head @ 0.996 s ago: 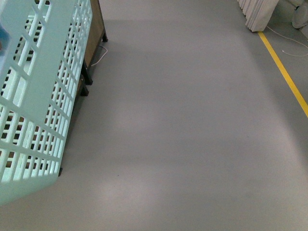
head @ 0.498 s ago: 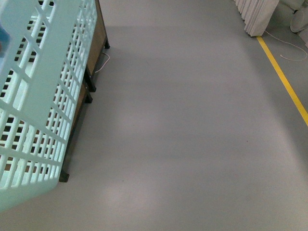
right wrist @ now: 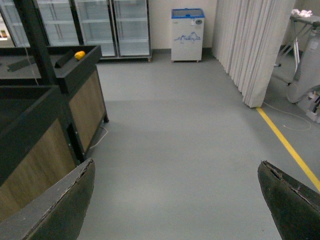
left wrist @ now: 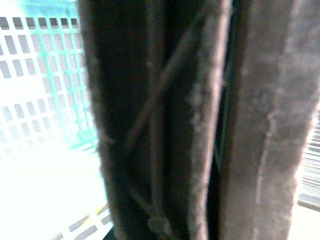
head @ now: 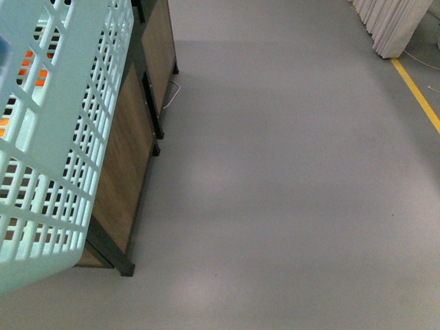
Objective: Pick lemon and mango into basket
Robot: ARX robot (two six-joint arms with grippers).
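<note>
The light teal basket [head: 62, 137] fills the left of the front view, its slotted wall tilted. Orange patches [head: 31, 65] show through its slots; I cannot tell what they are. In the left wrist view my left gripper [left wrist: 220, 150] is shut on the basket, with dark fingers [left wrist: 270, 125] filling the picture and the teal grid [left wrist: 45, 75] behind them. My right gripper [right wrist: 175, 200] is open over bare floor, holding nothing. A small yellow-orange fruit [right wrist: 79, 55], possibly the lemon, lies far off on a dark stand. The mango is out of view.
A wood-panelled stand with a black frame [head: 134, 151] runs along the left beside the basket. Grey floor [head: 275, 192] stretches ahead, with a yellow line [head: 419, 89] and white curtain [head: 399, 27] at right. Glass-door fridges [right wrist: 115, 25] and a small white freezer [right wrist: 187, 34] line the far wall.
The front view has swung: the wooden stand has come much further into view beside the basket, orange patches now show through the slots, and the yellow line has slid right.
</note>
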